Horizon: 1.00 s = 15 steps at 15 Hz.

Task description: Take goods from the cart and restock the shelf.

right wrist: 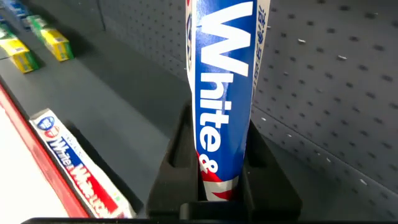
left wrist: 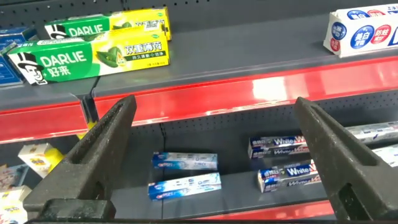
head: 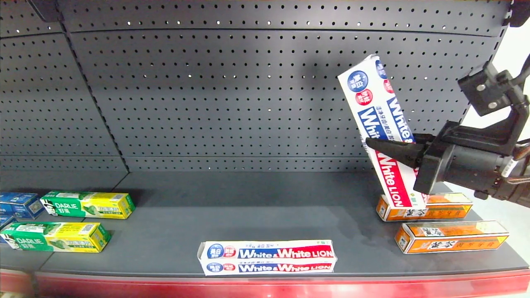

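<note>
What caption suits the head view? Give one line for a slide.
Right end effector grips a white toothpaste box, tilted, above the rear orange box on the grey shelf.

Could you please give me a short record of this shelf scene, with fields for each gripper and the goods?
Right gripper: shut on white toothpaste box, tilted near upright above the shelf's right end
Left gripper: open, empty, before the red shelf edge
Front centre: one white box lying flat
Right: two orange boxes lying flat
Left: green boxes, blue boxes beyond
</note>
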Tool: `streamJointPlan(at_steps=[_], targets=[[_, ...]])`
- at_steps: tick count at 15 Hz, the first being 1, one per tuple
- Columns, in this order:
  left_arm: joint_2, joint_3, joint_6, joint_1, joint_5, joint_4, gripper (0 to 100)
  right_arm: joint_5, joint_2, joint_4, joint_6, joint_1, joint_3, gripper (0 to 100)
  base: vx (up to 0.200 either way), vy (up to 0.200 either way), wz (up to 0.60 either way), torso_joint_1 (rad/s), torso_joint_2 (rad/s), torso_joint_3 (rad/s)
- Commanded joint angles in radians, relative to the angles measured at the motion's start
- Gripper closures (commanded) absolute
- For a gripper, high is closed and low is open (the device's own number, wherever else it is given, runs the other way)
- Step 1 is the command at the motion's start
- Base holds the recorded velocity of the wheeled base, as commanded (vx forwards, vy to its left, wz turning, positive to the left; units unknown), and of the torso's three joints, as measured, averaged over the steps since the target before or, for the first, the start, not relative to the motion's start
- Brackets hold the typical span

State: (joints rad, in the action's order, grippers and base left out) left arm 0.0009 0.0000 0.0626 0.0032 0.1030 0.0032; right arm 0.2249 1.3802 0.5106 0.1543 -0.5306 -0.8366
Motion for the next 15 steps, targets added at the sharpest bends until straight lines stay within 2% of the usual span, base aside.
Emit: streamJointPlan(at_steps=[1,5,8,12,15], targets=[[-0.001,0.0,0.0,0.0,0.0,0.0,0,0.021,0.077,0.002,0.01,-0.019,-0.044,100,0.0,0.0,0.0,0.0,0.0,0.0],[-0.001,0.0,0.0,0.0,0.0,0.0,0,0.022,0.155,-0.077,0.034,-0.08,-0.148,100,0.0,0.0,0.0,0.0,0.0,0.0],[-0.001,0.0,0.0,0.0,0.0,0.0,0,0.033,0.229,-0.129,0.097,-0.084,-0.217,100,0.0,0.0,0.0,0.0,0.0,0.0],[-0.001,0.0,0.0,0.0,0.0,0.0,0,0.053,0.275,-0.351,0.154,-0.084,-0.329,100,0.0,0.0,0.0,0.0,0.0,0.0],[-0.001,0.0,0.0,0.0,0.0,0.0,0,0.053,0.273,-0.524,0.206,-0.089,-0.355,100,0.0,0.0,0.0,0.0,0.0,0.0]])
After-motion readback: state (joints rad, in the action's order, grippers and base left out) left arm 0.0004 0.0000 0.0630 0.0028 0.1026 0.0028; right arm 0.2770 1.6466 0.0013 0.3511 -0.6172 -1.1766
